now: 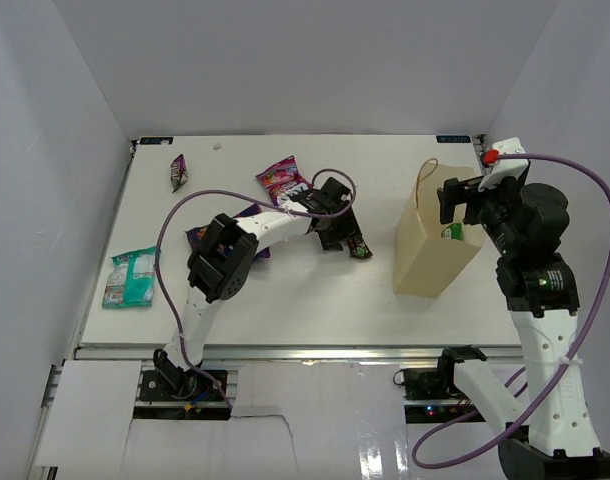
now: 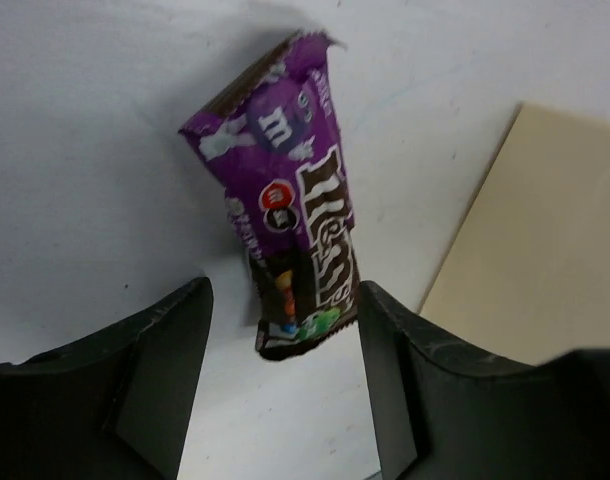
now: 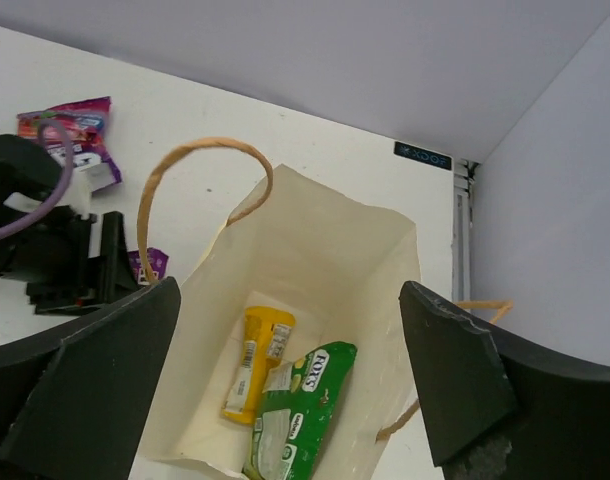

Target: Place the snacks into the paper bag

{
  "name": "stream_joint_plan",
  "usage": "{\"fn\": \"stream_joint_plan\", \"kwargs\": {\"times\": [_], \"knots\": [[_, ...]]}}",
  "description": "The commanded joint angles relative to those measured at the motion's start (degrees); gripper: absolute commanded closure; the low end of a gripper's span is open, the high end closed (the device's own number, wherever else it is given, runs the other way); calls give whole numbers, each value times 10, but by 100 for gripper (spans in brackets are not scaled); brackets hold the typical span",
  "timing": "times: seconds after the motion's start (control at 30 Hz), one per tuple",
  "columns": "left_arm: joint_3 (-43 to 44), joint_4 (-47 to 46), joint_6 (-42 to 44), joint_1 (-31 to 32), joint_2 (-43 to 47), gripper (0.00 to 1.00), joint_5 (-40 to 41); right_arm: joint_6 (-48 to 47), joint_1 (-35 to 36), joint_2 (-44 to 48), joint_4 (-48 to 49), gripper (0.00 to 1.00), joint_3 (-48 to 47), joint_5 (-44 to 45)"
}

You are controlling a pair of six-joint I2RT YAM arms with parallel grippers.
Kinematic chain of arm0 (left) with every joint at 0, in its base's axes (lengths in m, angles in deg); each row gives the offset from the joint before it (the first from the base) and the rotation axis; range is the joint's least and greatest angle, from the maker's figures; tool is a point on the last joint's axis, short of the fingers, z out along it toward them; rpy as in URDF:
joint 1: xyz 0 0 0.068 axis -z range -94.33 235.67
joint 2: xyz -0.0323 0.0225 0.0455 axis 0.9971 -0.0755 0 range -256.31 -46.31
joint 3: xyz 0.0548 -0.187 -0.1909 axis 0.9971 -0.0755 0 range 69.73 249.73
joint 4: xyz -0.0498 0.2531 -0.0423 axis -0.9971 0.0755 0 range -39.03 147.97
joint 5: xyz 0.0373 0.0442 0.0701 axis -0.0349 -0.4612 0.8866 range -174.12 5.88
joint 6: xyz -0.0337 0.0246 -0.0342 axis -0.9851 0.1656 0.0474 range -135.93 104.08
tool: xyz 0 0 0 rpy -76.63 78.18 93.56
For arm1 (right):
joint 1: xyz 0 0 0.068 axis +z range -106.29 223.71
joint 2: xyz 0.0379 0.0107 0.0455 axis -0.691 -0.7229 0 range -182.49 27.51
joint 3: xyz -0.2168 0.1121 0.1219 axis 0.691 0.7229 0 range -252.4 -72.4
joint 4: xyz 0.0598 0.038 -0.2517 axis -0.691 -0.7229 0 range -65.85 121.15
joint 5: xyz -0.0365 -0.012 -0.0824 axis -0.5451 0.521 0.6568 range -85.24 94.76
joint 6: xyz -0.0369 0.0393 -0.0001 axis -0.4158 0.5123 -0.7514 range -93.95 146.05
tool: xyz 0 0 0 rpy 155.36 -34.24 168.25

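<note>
My left gripper [image 1: 343, 238] is open, low over the table, its jaws on either side of the near end of a small dark purple bar [image 2: 303, 225], not closed on it. The bar lies just left of the tan paper bag [image 1: 425, 250]. My right gripper [image 3: 290, 300] is open and empty above the bag's mouth. Inside the bag [image 3: 325, 240] lie a yellow-orange bar [image 3: 255, 360] and a green-white bag [image 3: 300, 410]. A pink-red bag [image 1: 283, 178], a big purple bag [image 1: 198, 236] partly under my left arm, a pale teal packet [image 1: 130, 277] and another small dark purple bar [image 1: 178, 172] lie on the table.
The white table [image 1: 285, 300] is enclosed by grey walls at the left, back and right. The bag's side wall [image 2: 545, 260] stands close to the right of my left gripper. A purple cable [image 1: 185, 215] loops over the left arm.
</note>
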State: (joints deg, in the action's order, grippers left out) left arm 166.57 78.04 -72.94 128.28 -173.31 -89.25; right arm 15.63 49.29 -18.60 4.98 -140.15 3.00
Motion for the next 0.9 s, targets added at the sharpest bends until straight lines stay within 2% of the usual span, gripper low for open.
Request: {"fn": "stream_joint_plan", "kwargs": {"times": [0.0,0.1,0.17,0.37,0.47,0.6,0.63,0.67,0.8,0.87], "knots": [[48,59,1,7,-11,31,31,-28,-3,9,10,2,-27,-70],[56,66,10,10,-25,42,39,-57,-3,16,-6,4,-28,-138],[61,62,22,10,-32,54,31,-76,-3,21,-9,4,-28,-181],[42,6,82,11,-19,85,-4,-91,-3,22,-9,1,-44,-229],[-4,-51,119,12,17,95,-22,-94,-3,20,-9,1,-58,-251],[-100,-146,190,12,101,99,-31,-67,-3,-12,-40,0,-110,-305],[-153,-171,204,11,147,99,-37,-39,-3,-33,-55,4,-120,-336],[-154,-193,213,11,148,99,-39,-38,-3,-43,-62,4,-130,-352],[-306,-334,255,12,292,100,-74,48,-2,-105,-65,8,-165,-428],[-342,-356,259,13,334,100,-82,72,0,-128,-60,9,-174,-439]]}}
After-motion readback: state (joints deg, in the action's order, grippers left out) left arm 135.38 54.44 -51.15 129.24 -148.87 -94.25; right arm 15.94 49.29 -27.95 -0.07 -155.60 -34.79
